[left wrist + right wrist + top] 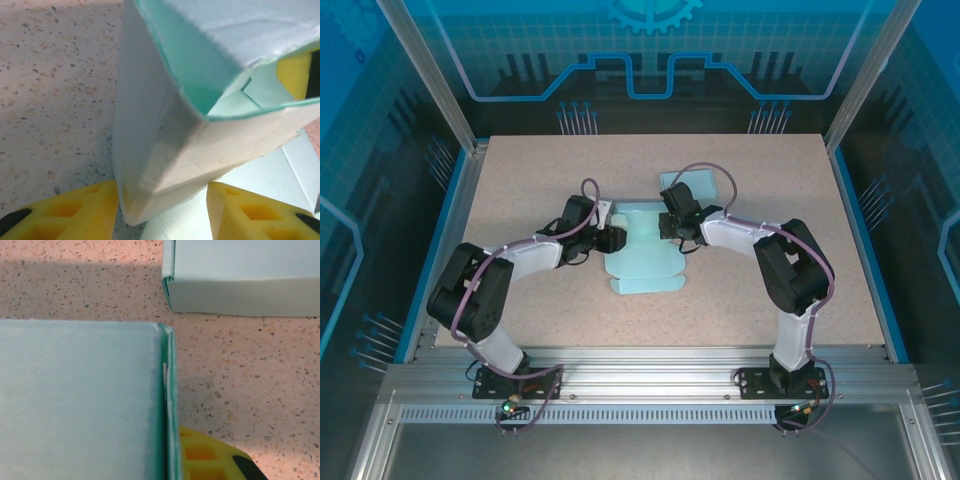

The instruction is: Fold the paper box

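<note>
The bench takes up the middle of the top view, speckled beige, with both arms reaching in from the bottom edge. At its centre lies the paper box, a pale blue sheet that is mostly flat: its lower flap is spread on the bench toward the bottom of the frame, and its upper part sits between the two arms, where the sides are being raised. Above and to the right of it, a little apart, sits a second box of the same paper, which looks already folded.

By my reading the task is at an early to middle stage. The left wrist view has one side wall standing with a creased corner, and the right wrist view has another wall upright with a doubled edge. The lower flap is not yet turned up and nothing is tucked or closed.

The left hand is at the left side of the sheet. Its yellow fingers stand about half apart with the raised corner between them, and I cannot tell whether they pinch it. The right hand is at the sheet's upper right, closed narrow, apparently on the upright wall, with one yellow finger just beside the wall.
</note>
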Action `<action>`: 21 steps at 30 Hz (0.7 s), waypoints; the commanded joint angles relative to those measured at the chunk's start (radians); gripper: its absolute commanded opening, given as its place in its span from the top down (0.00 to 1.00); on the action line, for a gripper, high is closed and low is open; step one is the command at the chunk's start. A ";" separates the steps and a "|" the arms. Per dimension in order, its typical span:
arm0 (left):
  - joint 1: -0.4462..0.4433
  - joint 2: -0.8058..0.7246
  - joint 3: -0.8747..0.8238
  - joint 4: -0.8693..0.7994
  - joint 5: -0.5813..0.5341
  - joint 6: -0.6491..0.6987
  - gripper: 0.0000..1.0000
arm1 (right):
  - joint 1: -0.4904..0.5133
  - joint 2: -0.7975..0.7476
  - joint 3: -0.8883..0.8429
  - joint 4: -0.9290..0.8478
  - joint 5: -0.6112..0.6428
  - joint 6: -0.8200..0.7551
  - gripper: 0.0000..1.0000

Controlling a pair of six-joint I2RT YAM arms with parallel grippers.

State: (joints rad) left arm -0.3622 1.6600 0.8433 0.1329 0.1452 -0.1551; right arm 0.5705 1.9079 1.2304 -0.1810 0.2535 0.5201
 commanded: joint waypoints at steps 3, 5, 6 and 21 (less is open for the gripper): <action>-0.003 0.054 0.050 0.124 -0.108 0.014 0.56 | 0.018 0.019 0.000 -0.028 -0.033 -0.002 1.00; -0.004 0.085 0.067 0.151 -0.122 0.016 0.55 | 0.018 0.016 0.000 -0.028 -0.032 -0.003 1.00; -0.007 0.096 0.073 0.167 -0.133 0.017 0.55 | 0.019 0.016 -0.002 -0.028 -0.034 -0.003 1.00; -0.048 0.144 0.086 0.191 -0.336 -0.029 0.76 | 0.022 0.016 -0.005 -0.021 -0.047 -0.001 1.00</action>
State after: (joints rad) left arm -0.4057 1.8004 0.9176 0.3088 -0.1101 -0.1509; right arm 0.5716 1.9076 1.2304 -0.1715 0.2314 0.5201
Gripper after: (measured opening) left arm 0.244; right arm 0.101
